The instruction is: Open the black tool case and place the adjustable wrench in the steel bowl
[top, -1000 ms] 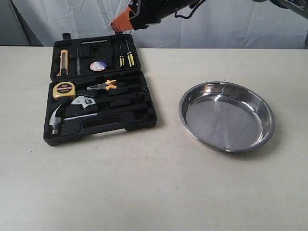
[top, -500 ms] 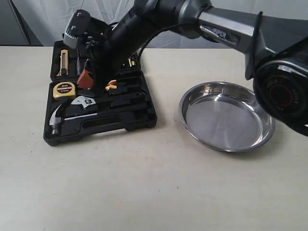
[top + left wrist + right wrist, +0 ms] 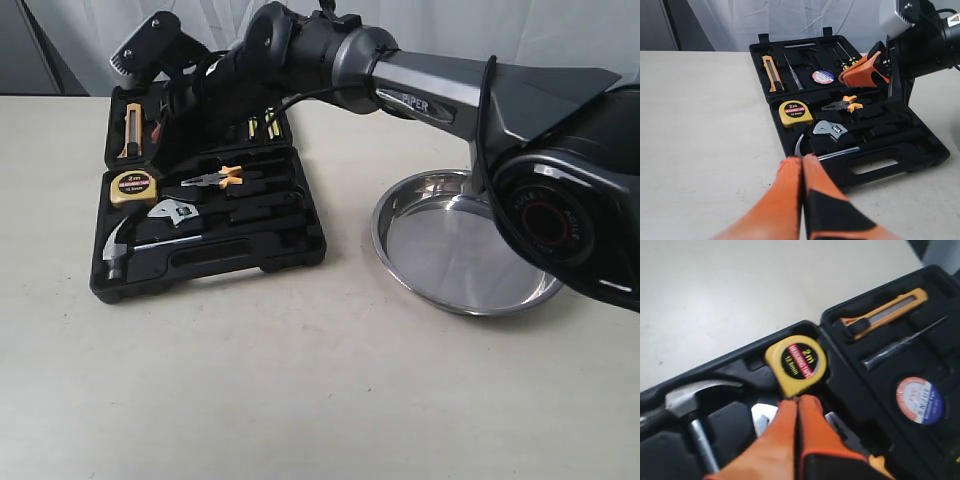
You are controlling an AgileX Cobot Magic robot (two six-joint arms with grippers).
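Right gripper, pinched shut and empty, hovers over the adjustable wrench; we should spread it first, then straddle its handle.

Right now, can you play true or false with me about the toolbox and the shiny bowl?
1. The black tool case is open. True.
2. The adjustable wrench lies in the steel bowl. False: it lies in its slot in the case, above the hammer.
3. The right fingers are shut, above the case. True.
4. The tape measure is red. False: it is yellow.
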